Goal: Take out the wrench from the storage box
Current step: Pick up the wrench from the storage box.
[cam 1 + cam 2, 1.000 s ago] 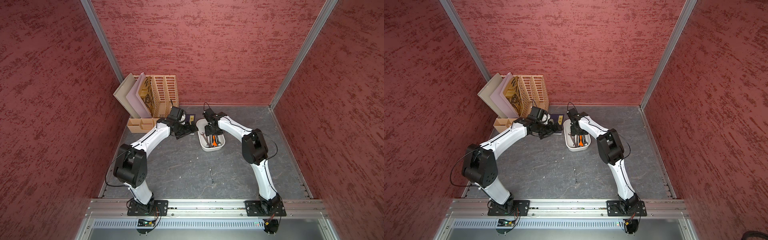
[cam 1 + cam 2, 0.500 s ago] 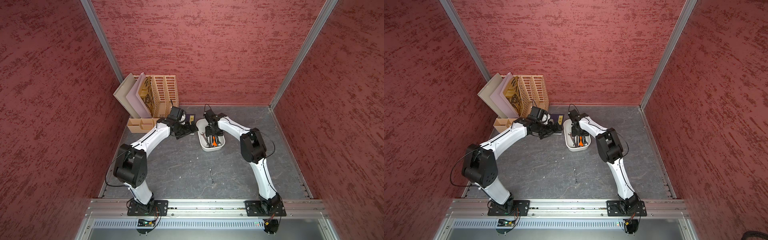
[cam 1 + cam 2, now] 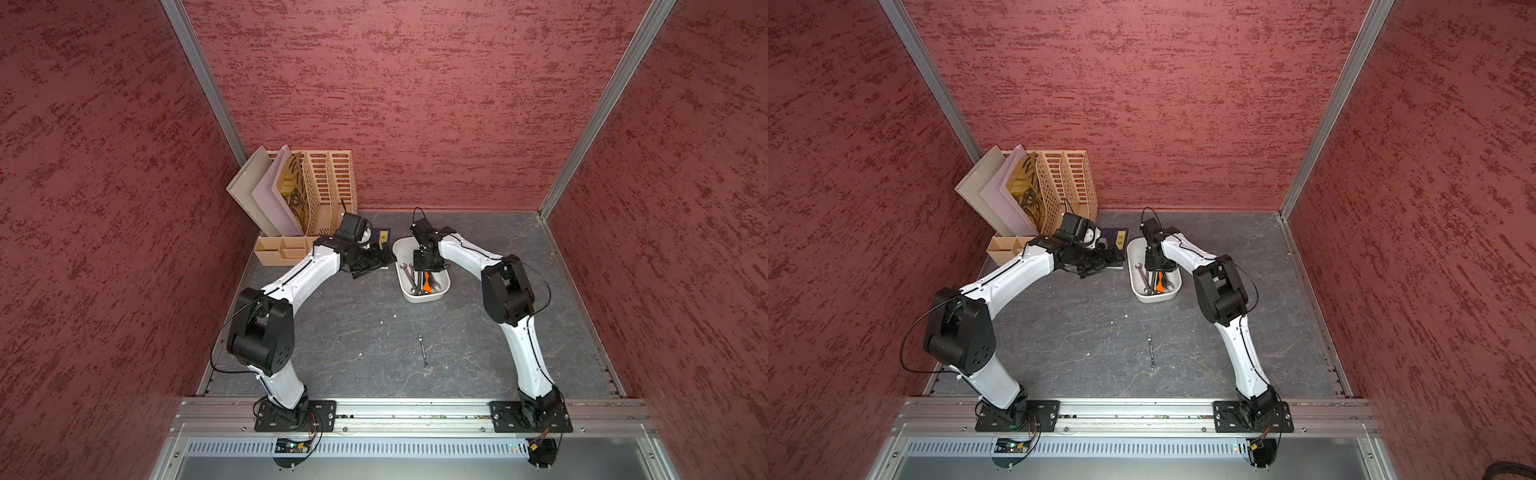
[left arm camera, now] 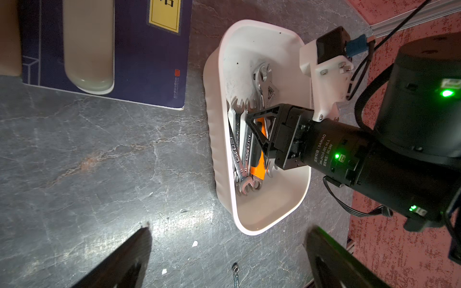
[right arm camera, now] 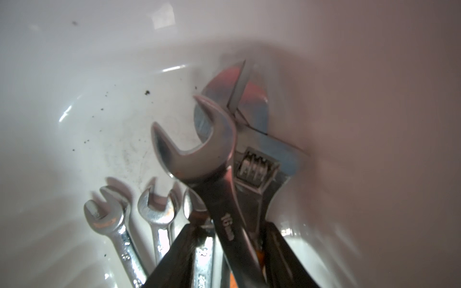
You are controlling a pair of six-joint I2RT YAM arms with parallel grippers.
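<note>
The white storage box [image 3: 419,297] [image 3: 1152,297] [image 4: 219,99] sits at the back middle and holds several steel wrenches [image 4: 239,144] and an orange-handled tool [image 3: 426,279]. My right gripper [image 3: 422,266] [image 5: 230,229] reaches down into it. Its fingers [image 4: 259,129] straddle the shaft of a wrench [image 5: 199,154] marked 16, which lies across an adjustable wrench [image 5: 259,174]. One finger sits close against these shafts. A small gap shows at the other finger. My left gripper [image 3: 380,259] [image 4: 229,249] hovers open and empty just left of the box.
A small wrench [image 3: 423,351] [image 3: 1151,351] [image 4: 235,274] lies alone on the grey table toward the front. A navy book [image 4: 149,62] carrying a pale rounded object [image 4: 88,49] lies left of the box. A peach slotted organizer [image 3: 328,183] with boards stands in the back left corner.
My right arm has edged slightly right over the box, with its gripper still down among the wrenches. The left arm has not moved.
</note>
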